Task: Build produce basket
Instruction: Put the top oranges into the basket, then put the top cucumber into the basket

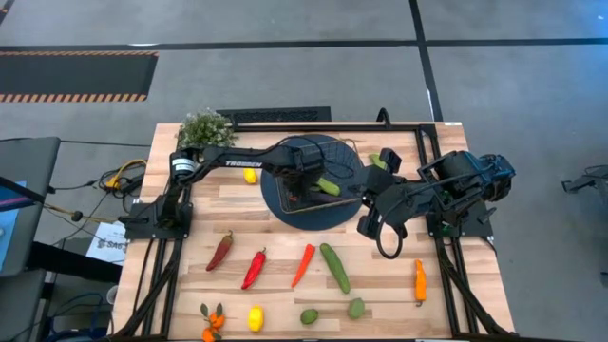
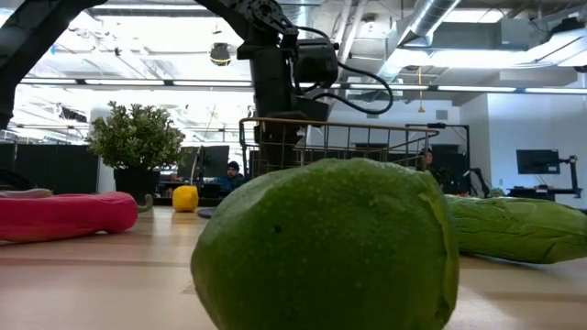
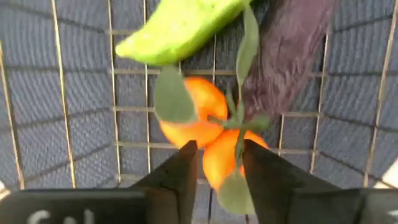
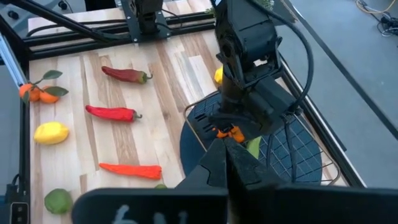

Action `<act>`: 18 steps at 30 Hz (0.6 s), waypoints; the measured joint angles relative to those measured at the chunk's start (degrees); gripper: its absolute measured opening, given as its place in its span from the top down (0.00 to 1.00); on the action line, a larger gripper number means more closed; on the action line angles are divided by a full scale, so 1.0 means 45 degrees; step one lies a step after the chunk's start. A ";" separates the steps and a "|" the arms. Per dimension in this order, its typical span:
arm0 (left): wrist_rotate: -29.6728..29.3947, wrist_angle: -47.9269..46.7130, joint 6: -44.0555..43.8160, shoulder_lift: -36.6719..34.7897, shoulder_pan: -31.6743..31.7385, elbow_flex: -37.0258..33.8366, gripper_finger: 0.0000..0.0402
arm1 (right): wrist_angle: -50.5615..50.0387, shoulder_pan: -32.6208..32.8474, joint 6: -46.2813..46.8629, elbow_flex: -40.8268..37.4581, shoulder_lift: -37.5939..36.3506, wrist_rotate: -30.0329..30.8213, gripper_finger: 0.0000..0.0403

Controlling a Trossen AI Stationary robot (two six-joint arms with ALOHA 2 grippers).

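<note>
Light wood plank surface (image 1: pixel 285 237) with a black frame along its edges. Bushy green potted plant (image 1: pixel 204 128) at the far left corner. Dark blue round disc (image 1: pixel 285 214) lies flat near the surface's middle. Grey floor beyond, with 1 hazard-striped mat (image 1: pixel 76 76) far left. Low view: 2 people far back in the room.

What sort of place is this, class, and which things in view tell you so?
Probably a robotics lab in an open-plan workspace. Two arms are bolted to a wooden table with toy produce laid out in rows, such as a red pepper. Behind it the low view shows exposed ceiling ducts and desk monitors.
</note>
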 joint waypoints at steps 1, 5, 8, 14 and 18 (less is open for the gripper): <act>-0.0004 -0.0234 -0.0097 -0.0002 0.0000 0.0090 0.69 | -0.0005 0.0000 0.0000 0.0000 0.0000 -0.0049 0.99; -0.0016 -0.0812 -0.0188 -0.0242 -0.0020 0.0669 0.62 | -0.0005 0.0000 0.0000 0.0000 0.0005 -0.0073 0.99; -0.0033 -0.1252 -0.0471 -0.0723 -0.0076 0.1179 0.58 | -0.0005 0.0000 0.0000 0.0000 0.0005 -0.0082 0.99; -0.0441 -0.2048 -0.0937 -0.2465 -0.0562 0.1354 0.56 | -0.0056 -0.0004 0.0000 0.0005 0.0005 -0.0258 0.99; -0.1544 -0.2986 -0.1337 -0.3844 -0.1143 0.1354 0.56 | -0.0659 -0.0149 0.0010 0.0010 0.0005 -0.0467 0.98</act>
